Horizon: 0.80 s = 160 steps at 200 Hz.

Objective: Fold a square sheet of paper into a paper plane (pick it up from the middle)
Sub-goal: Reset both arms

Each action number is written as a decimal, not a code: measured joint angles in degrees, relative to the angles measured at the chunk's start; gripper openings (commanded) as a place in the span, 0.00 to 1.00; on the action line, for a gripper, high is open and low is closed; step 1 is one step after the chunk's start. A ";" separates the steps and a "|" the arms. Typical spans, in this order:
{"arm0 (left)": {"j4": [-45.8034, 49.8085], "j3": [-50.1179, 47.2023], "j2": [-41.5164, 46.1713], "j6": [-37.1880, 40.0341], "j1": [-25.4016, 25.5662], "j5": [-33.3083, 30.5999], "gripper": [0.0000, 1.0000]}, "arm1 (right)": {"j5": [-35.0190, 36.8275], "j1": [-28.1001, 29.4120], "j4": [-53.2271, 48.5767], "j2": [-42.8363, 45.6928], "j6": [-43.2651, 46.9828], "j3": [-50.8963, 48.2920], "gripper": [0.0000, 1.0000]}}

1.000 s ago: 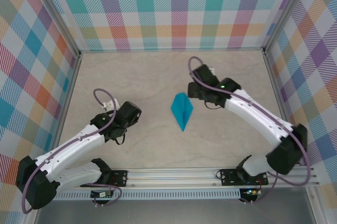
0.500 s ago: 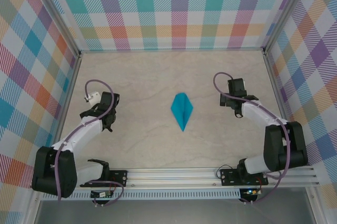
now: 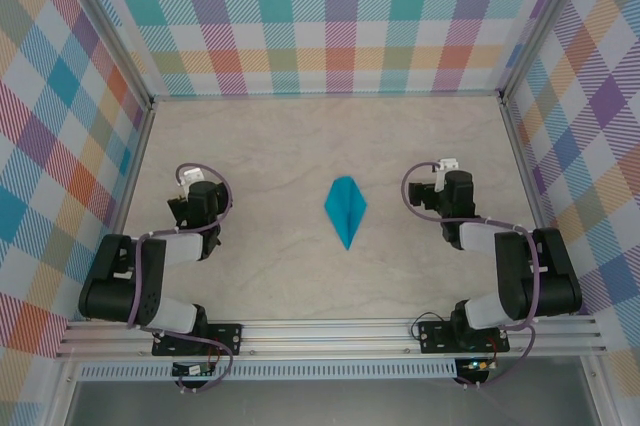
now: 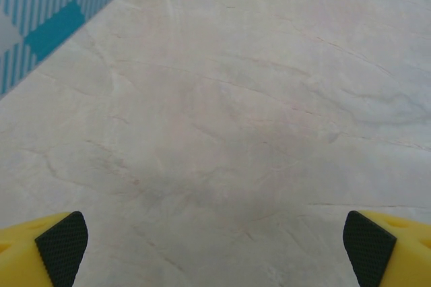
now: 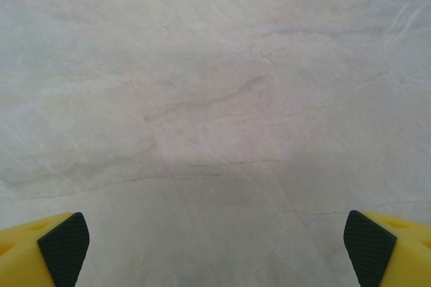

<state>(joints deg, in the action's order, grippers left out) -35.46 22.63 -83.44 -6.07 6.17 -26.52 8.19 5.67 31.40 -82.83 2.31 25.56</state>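
At desk [image 3: 280,141] centre, the paper plane [image 3: 345,208] lies clear of my left claw [image 4: 215,248] and right claw [image 5: 215,245], both open.

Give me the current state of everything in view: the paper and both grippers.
paper plane: folded into a pointed dart, lying on the table between the two arms, held by nothing, long tip toward the arm bases.
left gripper: open wide, empty, over bare table.
right gripper: open wide, empty, over bare table.
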 measured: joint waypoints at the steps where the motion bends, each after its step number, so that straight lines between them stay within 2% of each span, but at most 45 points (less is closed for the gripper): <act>1: -0.13 0.00 -0.07 0.04 0.00 0.13 1.00 | -0.11 -0.04 0.13 0.00 0.00 -0.02 1.00; 29: -9.81 -1.66 -3.63 2.75 -0.11 6.54 1.00 | -4.70 -2.19 6.05 -0.48 0.00 -0.83 1.00; 56: -9.79 -1.05 -6.01 4.04 -0.28 9.84 1.00 | -6.69 -4.09 10.38 -4.31 -0.59 -1.49 1.00; 160: -10.43 -0.68 -6.10 4.44 -0.33 11.58 1.00 | -6.73 -4.46 12.37 -4.74 -2.05 -1.60 1.00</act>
<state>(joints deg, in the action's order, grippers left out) -45.89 21.96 -89.54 -1.63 5.85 -14.94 1.45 1.21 43.77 -87.57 0.25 23.97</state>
